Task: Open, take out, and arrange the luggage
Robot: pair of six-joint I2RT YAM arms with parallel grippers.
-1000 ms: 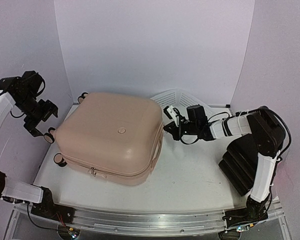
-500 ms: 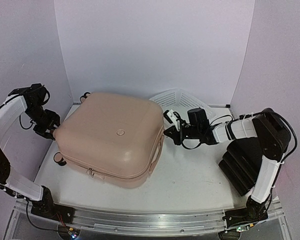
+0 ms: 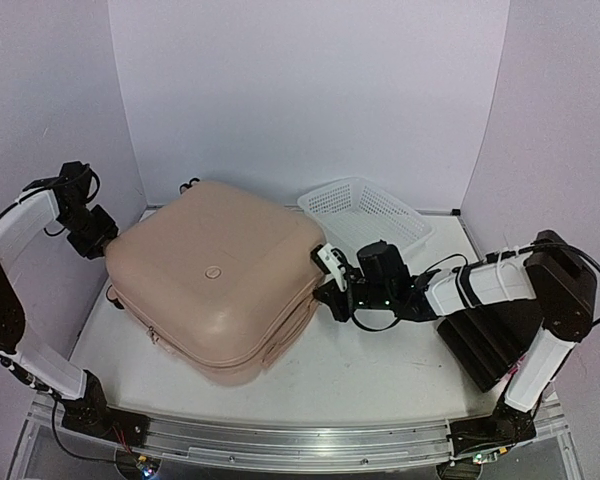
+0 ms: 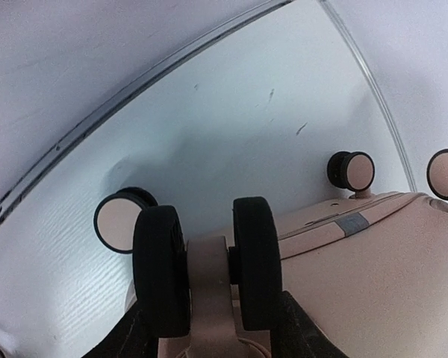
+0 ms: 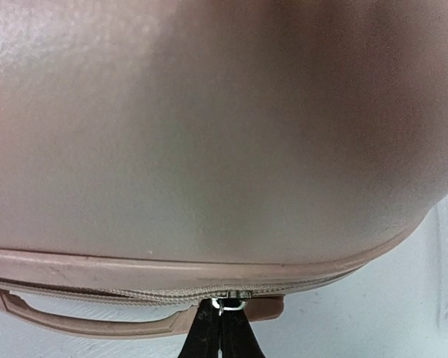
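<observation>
The luggage point(image 3: 215, 275), a big pale pink hard-shell suitcase, lies flat on the table, skewed, its zip closed along the side. My left gripper point(image 3: 98, 238) is at its front left corner. In the left wrist view its fingers point(image 4: 213, 317) press on both outer sides of a black double wheel point(image 4: 160, 268) of the luggage point(image 4: 373, 276). My right gripper point(image 3: 328, 283) is at the suitcase's right side. In the right wrist view it point(image 5: 220, 321) is shut on the metal zipper pull point(image 5: 230, 302), just under the shell point(image 5: 224, 134).
A white mesh basket point(image 3: 365, 210) stands at the back right, close behind my right arm. Other wheels point(image 4: 351, 170) stick out near the left wall. A pink side handle point(image 5: 82, 321) lies below the zip. Walls close the table on three sides.
The left gripper came down from the wall to the corner wheel and closed around it. The suitcase turned and slid toward the front left, and the right arm followed, still holding the zipper pull.
</observation>
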